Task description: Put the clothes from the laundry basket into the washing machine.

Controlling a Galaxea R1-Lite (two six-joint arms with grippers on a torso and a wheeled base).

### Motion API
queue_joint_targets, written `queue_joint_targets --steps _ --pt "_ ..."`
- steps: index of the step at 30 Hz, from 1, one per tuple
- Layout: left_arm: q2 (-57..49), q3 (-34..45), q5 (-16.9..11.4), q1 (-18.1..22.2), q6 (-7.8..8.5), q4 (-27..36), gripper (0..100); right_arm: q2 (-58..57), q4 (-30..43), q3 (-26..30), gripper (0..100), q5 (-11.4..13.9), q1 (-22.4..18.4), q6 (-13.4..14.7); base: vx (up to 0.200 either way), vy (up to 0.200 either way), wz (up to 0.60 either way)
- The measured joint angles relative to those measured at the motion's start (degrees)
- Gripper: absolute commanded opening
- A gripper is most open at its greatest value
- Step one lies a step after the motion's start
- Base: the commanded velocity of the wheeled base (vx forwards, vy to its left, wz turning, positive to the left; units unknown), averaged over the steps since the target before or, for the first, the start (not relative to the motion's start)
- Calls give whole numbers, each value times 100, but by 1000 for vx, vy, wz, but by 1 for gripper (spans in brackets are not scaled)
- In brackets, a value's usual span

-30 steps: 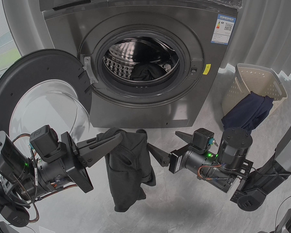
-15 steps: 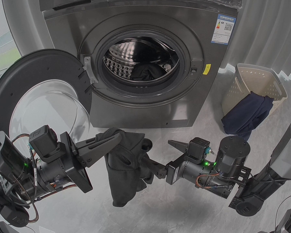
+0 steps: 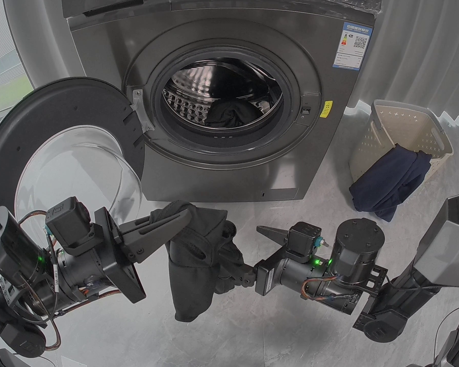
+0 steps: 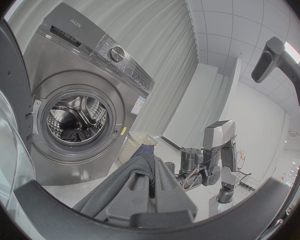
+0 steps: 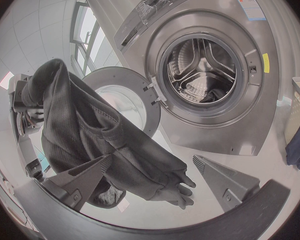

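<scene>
Washing machine (image 3: pixel 214 179): front-loader standing on the floor (image 3: pixel 270 332); its round door (image 3: pixel 51 108) is swung fully open to the machine's left side.
Drum (image 3: pixel 224 80): open to view, with a black garment (image 3: pixel 232 113) lying at its bottom.
Dark grey garment (image 3: pixel 194 266): hangs in the air before the washing machine, below the drum opening, and its lower end is clear of the floor.
Left gripper (image 3: pixel 182 215): in front of the washing machine on its door side; jaws are clamped on the top edge of the dark grey garment, which drapes down from them.
Right gripper (image 3: pixel 242 251): in front of the washing machine, just beside the hanging garment on its basket side; jaws stand apart, with a fold of the dark grey garment in the gap. One finger is against the cloth and the other is clear of it.
Laundry basket (image 3: pixel 408 121): on the floor at the washing machine's right side, near its front corner.
Navy garment (image 3: pixel 390 179): draped over the laundry basket's near rim and hanging down its outside wall.
</scene>
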Motion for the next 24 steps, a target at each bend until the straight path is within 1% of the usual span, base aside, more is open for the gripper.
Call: queue_joint_targets --steps 10,14,17,24 --pt "-2 -18 -9 96 -5 0 0 -380 16 603 100 30 -111 -9 0 0 0" --pt "-2 -7 -9 102 4 2 0 -479 5 736 100 83 -87 -9 0 0 0" --pt "-7 -5 -6 102 4 0 0 -492 0 725 100 187 -59 -7 0 0 0" --pt "-16 2 -9 102 6 0 0 -201 -17 364 100 204 -30 -7 0 0 0"
